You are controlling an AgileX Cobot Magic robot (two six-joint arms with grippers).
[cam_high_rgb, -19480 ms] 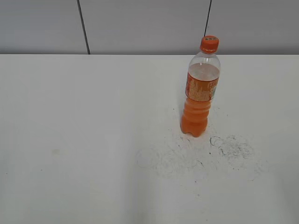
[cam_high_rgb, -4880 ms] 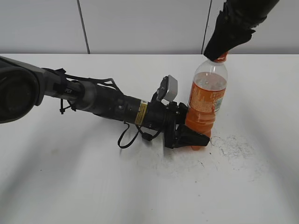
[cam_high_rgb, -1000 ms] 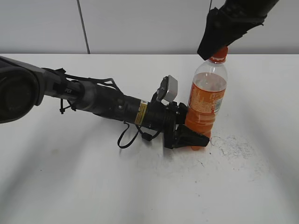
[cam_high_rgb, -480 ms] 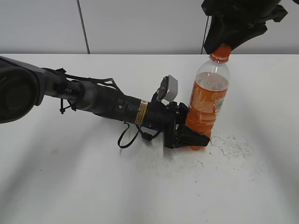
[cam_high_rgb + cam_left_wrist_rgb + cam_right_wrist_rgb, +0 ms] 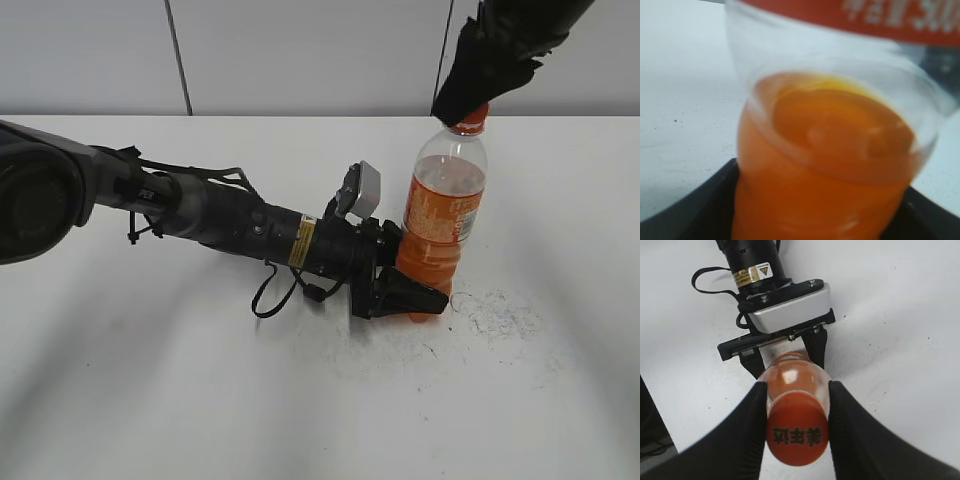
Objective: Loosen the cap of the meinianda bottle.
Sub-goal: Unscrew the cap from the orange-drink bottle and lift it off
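Note:
The meinianda bottle stands upright on the white table, clear plastic with orange drink and an orange label. My left gripper is shut on its lower body; the left wrist view is filled by the bottle between the black fingers. The orange cap with dark characters on top sits between the two black fingers of my right gripper, which come down from above and press on its sides. In the exterior view the cap shows only partly under the right gripper.
The left arm lies low across the table from the left. Dark scuff marks mark the table beside the bottle's base. A grey wall stands behind the table's far edge.
My right gripper has turned round the cap over the last second, and the bottle's top has swayed slightly. The left gripper has kept its hold on the bottle's base.

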